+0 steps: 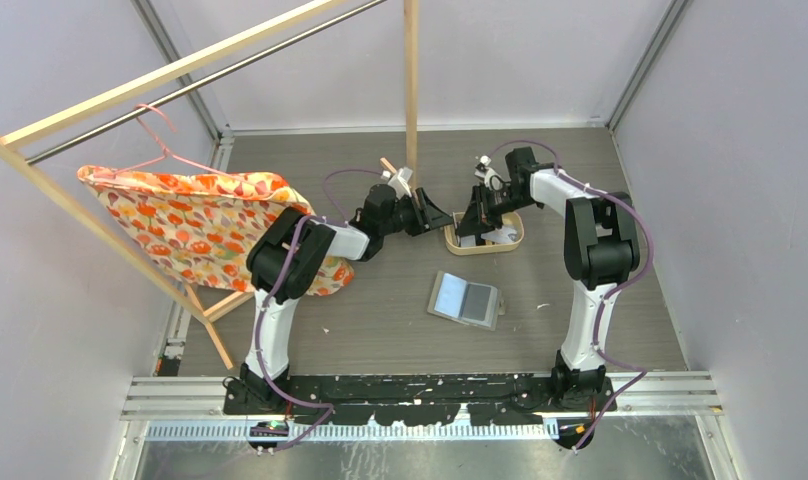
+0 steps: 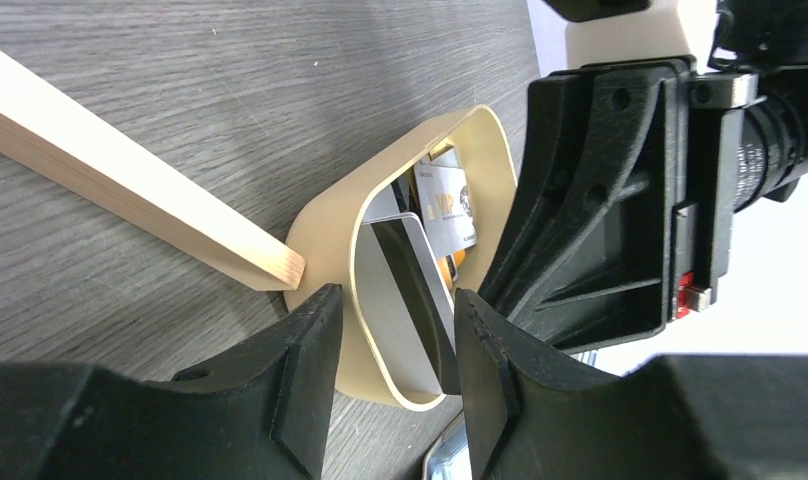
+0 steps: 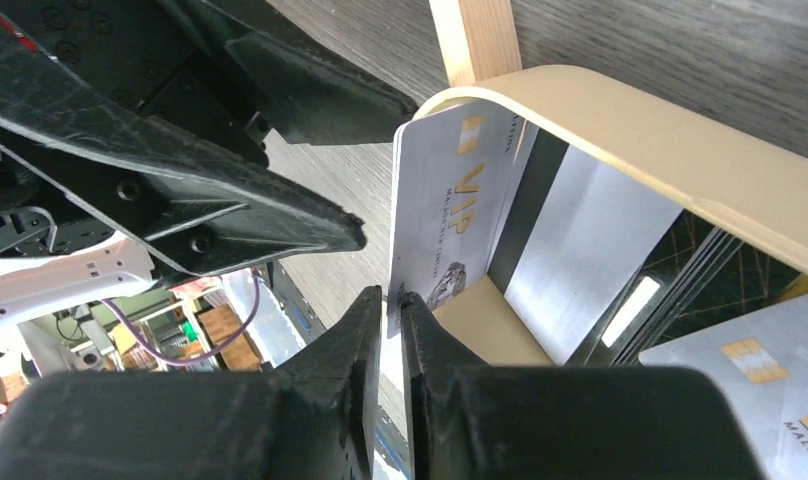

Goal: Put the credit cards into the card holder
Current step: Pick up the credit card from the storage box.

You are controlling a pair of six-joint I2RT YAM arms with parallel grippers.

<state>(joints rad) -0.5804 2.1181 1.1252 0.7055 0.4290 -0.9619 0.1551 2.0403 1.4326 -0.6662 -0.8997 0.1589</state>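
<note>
Right fingers (image 3: 368,340) stood nearly pressed together on the lower corner of the white VIP card (image 3: 445,200), apparently pinching it upright inside the wooden tray (image 3: 620,120). Left fingers (image 2: 300,350) were spread, straddling the tray rim and a grey card (image 2: 395,300). You had thin, stiff, light, slick plastic: grip across the faces near an edge. Both arms reached forward, wrists tipped down, facing each other over the tray; the card holder (image 1: 465,300) lay open on the bench (image 1: 360,320), well apart.
</note>
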